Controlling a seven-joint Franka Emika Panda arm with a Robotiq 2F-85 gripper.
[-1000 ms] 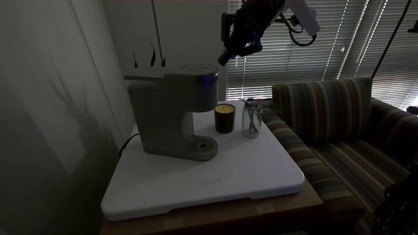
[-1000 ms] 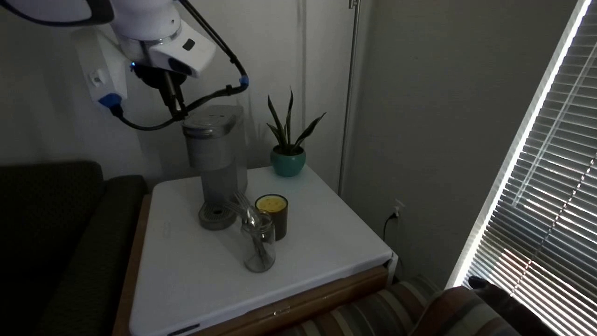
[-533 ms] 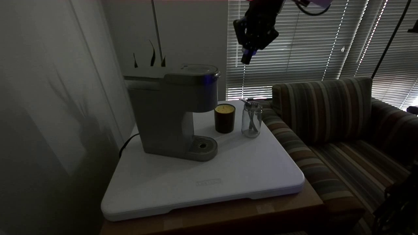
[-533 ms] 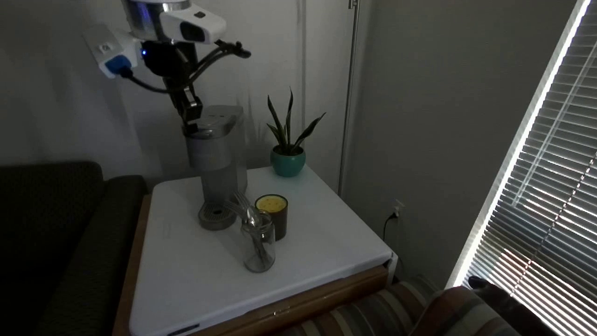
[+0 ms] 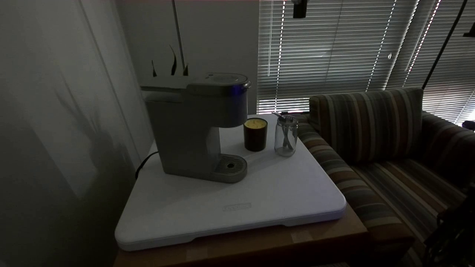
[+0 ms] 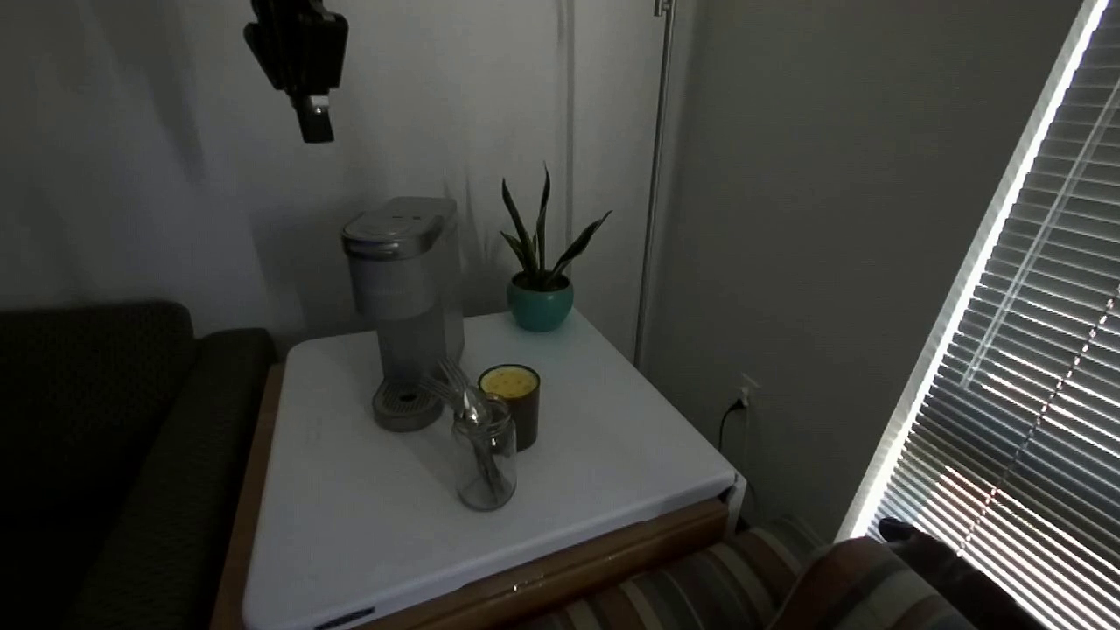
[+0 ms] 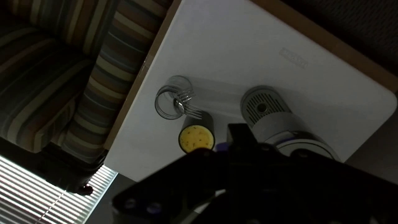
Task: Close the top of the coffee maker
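Observation:
The grey coffee maker [image 5: 185,137] stands upright on the white tabletop in both exterior views [image 6: 411,346]. Its top [image 5: 219,82] lies flat and down on the head, level with the rear part, also in an exterior view [image 6: 391,229]. In the wrist view the coffee maker [image 7: 273,123] is at lower right, its top [image 7: 306,147] partly hidden by my gripper. My gripper [image 6: 315,127] is shut and empty, fingertips together, high above and apart from the machine. It shows at the upper edge in an exterior view [image 5: 300,10] and as a dark shape in the wrist view [image 7: 239,133].
A dark candle jar [image 5: 255,135] and a clear glass with forks [image 5: 285,137] stand beside the machine. A potted plant [image 6: 541,302] is behind. The white tabletop [image 5: 282,193] has a striped armchair [image 5: 367,129] alongside. A cord [image 5: 144,163] runs behind the machine.
My gripper has risen and moved away from the coffee maker's head, and most of the arm has left both exterior views. The top stays down and the other objects have not moved.

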